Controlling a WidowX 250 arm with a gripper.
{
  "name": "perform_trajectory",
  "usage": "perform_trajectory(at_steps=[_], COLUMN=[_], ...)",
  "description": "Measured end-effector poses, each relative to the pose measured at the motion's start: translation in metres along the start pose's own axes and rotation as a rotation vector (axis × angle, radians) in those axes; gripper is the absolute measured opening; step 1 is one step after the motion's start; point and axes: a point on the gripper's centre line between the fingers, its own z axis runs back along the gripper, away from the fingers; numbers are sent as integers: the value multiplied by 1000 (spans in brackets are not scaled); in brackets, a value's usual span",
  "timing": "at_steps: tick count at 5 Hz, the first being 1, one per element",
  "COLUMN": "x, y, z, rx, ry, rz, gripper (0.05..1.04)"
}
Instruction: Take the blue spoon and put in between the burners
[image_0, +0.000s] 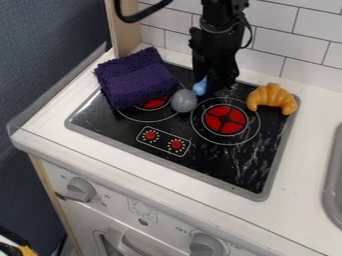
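Gripper (212, 90), grip unclear, over black stovetop (217, 162), white tiled wall (304, 42) behind

Open: stovetop (224, 167), near right | Blocks: purple cloth (133, 80) partly over left burner (153, 103); grey ball (184, 101); croissant (271, 98), far right | Behind: tiled wall (294, 47)

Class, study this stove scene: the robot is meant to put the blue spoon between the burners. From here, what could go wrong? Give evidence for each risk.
The blue spoon might finish partly on a burner: the burners' outer rings sit close together.

The spoon is also close to the folded purple cloth, so a leftward move could catch the fabric.

Swinging right, the gripper might bump the croissant.
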Motion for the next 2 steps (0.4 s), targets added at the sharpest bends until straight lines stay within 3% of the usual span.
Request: perform_trajectory(at_steps=[1, 2], x=[4, 1], y=[-1, 0], z=[-1, -1], rx=[-19, -61], ry=[1, 2], rz=[-16, -10], gripper=[494, 807])
